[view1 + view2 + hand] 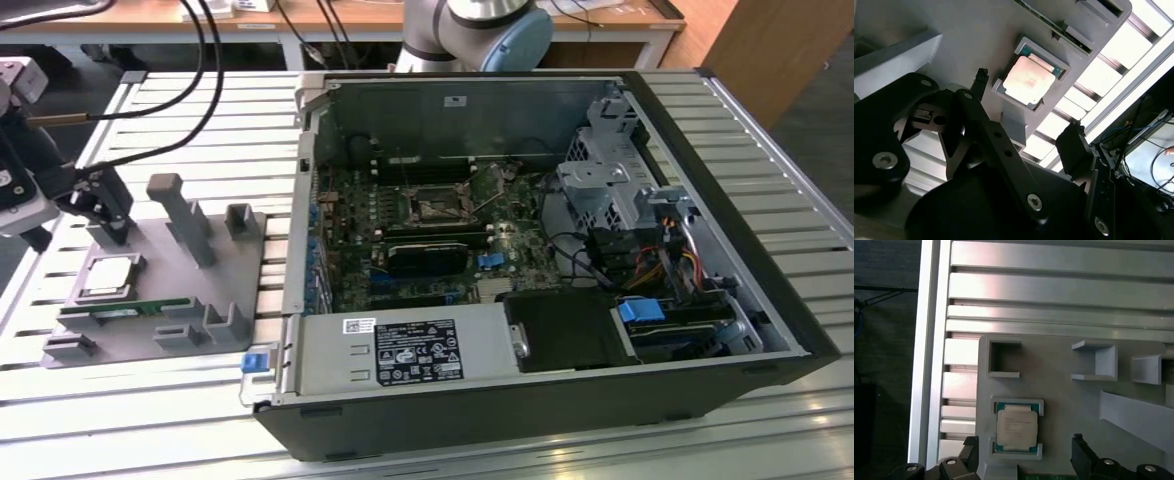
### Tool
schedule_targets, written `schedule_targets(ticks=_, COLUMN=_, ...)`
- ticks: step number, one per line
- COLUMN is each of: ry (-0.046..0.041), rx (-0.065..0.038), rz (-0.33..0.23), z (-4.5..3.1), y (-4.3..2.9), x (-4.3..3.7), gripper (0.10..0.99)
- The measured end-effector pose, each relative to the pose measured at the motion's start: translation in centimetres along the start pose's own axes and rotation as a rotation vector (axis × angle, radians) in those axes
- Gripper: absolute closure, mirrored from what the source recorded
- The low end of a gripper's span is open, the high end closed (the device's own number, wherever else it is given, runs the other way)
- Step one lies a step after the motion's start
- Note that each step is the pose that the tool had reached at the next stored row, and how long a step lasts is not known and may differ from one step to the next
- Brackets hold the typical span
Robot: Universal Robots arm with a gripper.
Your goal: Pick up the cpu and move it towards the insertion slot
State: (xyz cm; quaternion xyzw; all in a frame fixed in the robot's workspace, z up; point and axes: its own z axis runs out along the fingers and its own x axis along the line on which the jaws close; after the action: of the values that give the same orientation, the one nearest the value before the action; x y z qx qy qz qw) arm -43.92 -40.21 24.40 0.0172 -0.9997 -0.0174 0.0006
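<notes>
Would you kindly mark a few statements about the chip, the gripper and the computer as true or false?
1. The chip lies in a recess of the grey tray. True.
2. The gripper is shut on the chip. False: it is open and holds nothing, with a finger to either side of the chip in both wrist views.
3. The chip sits in the socket. False: it is on the tray, outside the computer case.
4. The tray stands to the exterior view's left of the computer case. True.
5. The computer case is closed. False: its side is open and the socket shows inside.
</notes>
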Motion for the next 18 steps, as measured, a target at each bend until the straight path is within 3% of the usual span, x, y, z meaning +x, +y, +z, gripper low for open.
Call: schedule_targets(ticks=18, ry=0.0, rx=0.001, rz=0.0, z=2.9, y=-0.43, x=0.11, gripper=0.263)
